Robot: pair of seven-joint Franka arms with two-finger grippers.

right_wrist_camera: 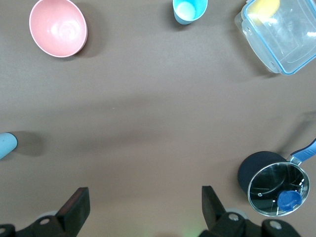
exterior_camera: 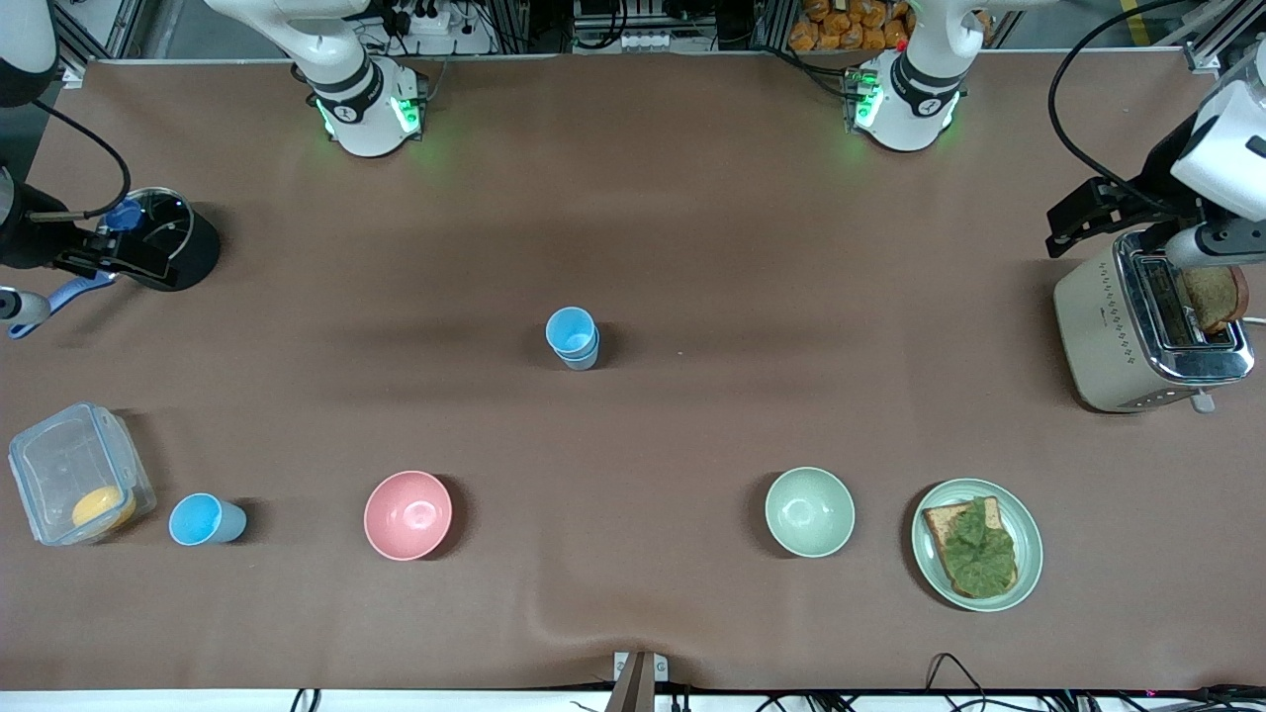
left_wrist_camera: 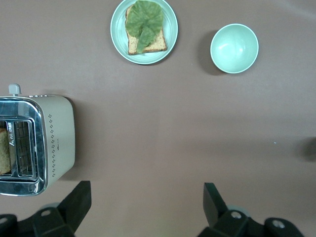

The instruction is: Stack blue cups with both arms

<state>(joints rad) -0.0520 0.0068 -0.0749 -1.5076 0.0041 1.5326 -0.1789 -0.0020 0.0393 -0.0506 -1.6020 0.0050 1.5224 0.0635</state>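
Observation:
Two blue cups (exterior_camera: 573, 338) stand nested upright at the table's middle; the stack's edge shows in the right wrist view (right_wrist_camera: 7, 144). A third blue cup (exterior_camera: 205, 519) stands alone beside the clear box, also in the right wrist view (right_wrist_camera: 189, 10). My left gripper (exterior_camera: 1073, 225) hangs high beside the toaster, open and empty, as its wrist view (left_wrist_camera: 147, 192) shows. My right gripper (exterior_camera: 114, 262) hangs high by the black pot, open and empty, as its wrist view (right_wrist_camera: 144, 195) shows. Both are well away from the cups.
A pink bowl (exterior_camera: 407, 514) and a pale green bowl (exterior_camera: 809, 511) sit nearer the front camera. A plate (exterior_camera: 1029, 539) holds toast with greens. A toaster (exterior_camera: 1098, 326) stands at the left arm's end. A black pot (exterior_camera: 188, 247) and a clear box (exterior_camera: 49, 465) sit at the right arm's end.

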